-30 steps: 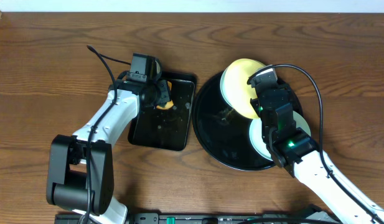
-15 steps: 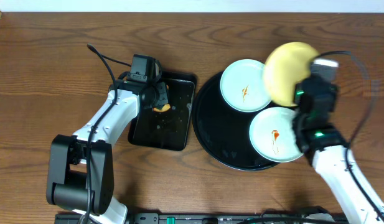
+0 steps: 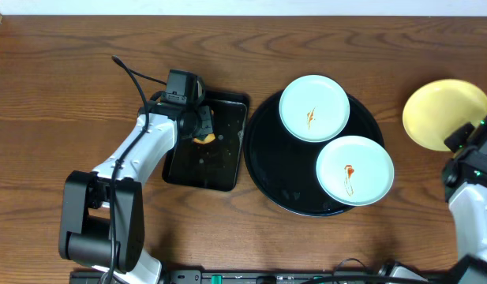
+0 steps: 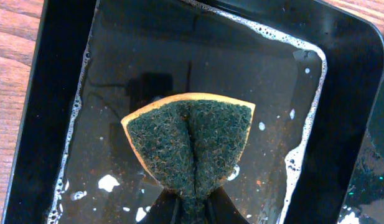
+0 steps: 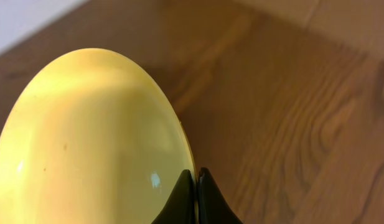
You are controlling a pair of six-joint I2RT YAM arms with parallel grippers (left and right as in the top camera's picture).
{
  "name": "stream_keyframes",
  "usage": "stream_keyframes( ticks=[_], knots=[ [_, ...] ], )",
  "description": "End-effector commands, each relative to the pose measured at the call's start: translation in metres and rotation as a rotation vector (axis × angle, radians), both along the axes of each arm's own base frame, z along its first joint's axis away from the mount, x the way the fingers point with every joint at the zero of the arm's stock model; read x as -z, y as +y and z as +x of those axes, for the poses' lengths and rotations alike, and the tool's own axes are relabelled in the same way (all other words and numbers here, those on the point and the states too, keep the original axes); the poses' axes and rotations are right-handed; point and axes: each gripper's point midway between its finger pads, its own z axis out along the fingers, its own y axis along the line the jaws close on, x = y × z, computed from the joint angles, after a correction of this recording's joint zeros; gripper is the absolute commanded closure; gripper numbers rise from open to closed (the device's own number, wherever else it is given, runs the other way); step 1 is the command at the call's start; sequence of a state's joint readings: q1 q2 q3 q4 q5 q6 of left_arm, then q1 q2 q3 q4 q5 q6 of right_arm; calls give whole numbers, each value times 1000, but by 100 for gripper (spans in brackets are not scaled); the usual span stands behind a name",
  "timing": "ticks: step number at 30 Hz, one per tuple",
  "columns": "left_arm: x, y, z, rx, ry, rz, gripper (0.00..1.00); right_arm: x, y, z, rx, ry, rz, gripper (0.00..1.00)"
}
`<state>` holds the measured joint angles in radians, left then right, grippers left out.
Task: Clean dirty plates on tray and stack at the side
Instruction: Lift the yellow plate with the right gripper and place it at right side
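Two pale mint-white plates sit on the round black tray [image 3: 263, 162]: one at the back [image 3: 314, 108] and one at the front right [image 3: 354, 170], each with an orange-red smear. My right gripper [image 3: 458, 140] is shut on the rim of the pale yellow plate [image 3: 444, 112] and holds it over the bare wood at the far right; in the right wrist view the plate [image 5: 86, 137] fills the left and the fingers [image 5: 195, 193] pinch its edge. My left gripper [image 4: 193, 208] is shut on a folded green-and-yellow sponge [image 4: 192, 140] over the rectangular tray.
The small rectangular black tray [image 3: 227, 170] holds soapy water with foam at its edges [image 4: 307, 124]. It stands just left of the round tray. The left arm's cable [image 3: 132, 75] trails over the table at the back left.
My right gripper has carried the yellow plate from above the round tray out to the right, over the tabletop. The two mint-white plates are now uncovered. The left arm has barely moved.
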<state>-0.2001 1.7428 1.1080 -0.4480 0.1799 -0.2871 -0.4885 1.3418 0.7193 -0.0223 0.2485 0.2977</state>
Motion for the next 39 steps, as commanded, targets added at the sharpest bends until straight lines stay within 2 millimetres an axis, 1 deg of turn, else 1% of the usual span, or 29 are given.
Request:
stream_keyframes(
  ticks=[1,4,5,6,7,9,11,13,16,19,22,24,26,29,31,32,34,35,37,39],
  knots=[
    [-8,0,3,11,-24,10,89,15,-7,4,3,-17,88,96],
    [-8,0,3,11,-23,10,89,30,-8,5,-7,1,122,88],
    [-8,0,3,11,-24,10,89,32,-7,6,-17,2,131,83],
    [-8,0,3,11,-24,10,89,33,-5,8,-31,-1,142,73],
    [-8,0,3,11,-24,10,89,33,0,11,-55,-10,159,64],
    [-8,0,3,11,-24,10,89,32,17,21,-154,-37,210,56],
    [-8,0,3,11,-24,10,89,31,49,31,-317,-68,309,55],
    [-8,0,3,11,-24,10,89,34,76,29,-409,-71,419,55],
    [-8,0,3,11,-24,10,89,48,116,14,-504,-7,581,51],
    [-8,0,3,11,-24,10,89,66,143,-10,-534,123,675,48],
    [-8,0,3,11,-23,10,89,78,156,-30,-545,226,711,46],
    [-8,0,3,11,-23,10,89,82,163,-39,-551,267,734,45],
    [-8,0,3,11,-23,10,89,84,167,-46,-551,296,751,46],
    [-7,1,2,11,-19,10,89,88,168,-55,-528,339,765,59],
    [-7,1,1,11,-13,12,89,91,166,-61,-511,365,763,72],
    [-7,1,0,11,-12,12,89,92,166,-63,-505,376,763,77],
    [-7,1,0,11,-12,12,89,93,169,-65,-508,389,769,81],
    [-7,1,0,11,-12,12,89,93,171,-66,-513,395,770,85],
    [-7,1,0,11,-12,12,89,93,175,-65,-526,401,768,87],
    [-7,1,0,11,-12,12,89,93,177,-65,-535,407,763,91]
  ],
)
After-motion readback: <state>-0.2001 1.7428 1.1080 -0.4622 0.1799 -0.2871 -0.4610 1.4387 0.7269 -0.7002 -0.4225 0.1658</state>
